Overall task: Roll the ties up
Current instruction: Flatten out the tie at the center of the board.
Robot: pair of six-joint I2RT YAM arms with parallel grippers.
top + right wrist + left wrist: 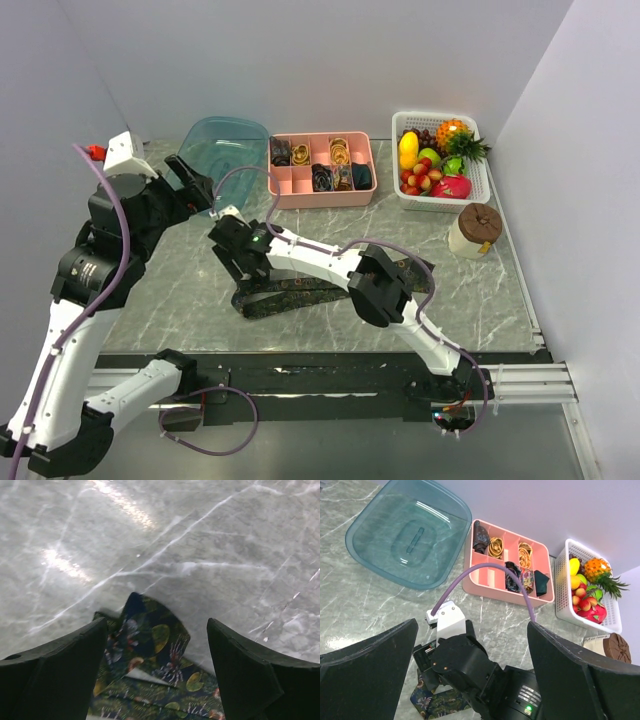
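Note:
A dark tie (300,294) with a green and yellow leaf print lies as a long strip across the marble table. My right gripper (238,280) hangs just over its left end. In the right wrist view the tie's pointed, folded tip (150,645) sits between the two black fingers of the right gripper (155,680), which is open, and neither finger touches the cloth. My left gripper (200,188) is raised at the back left, open and empty. The left gripper (472,675) looks down on the right arm's wrist and the tie's end (437,702). Several rolled ties (322,178) partly fill a pink tray.
The pink divided tray (285,187) (492,587) stands at the back centre. Left of it lies a teal plastic lid (225,145) (410,535). A white basket of fruit (478,180) (562,595) stands at the back right, with a brown-lidded jar (475,228) in front of it.

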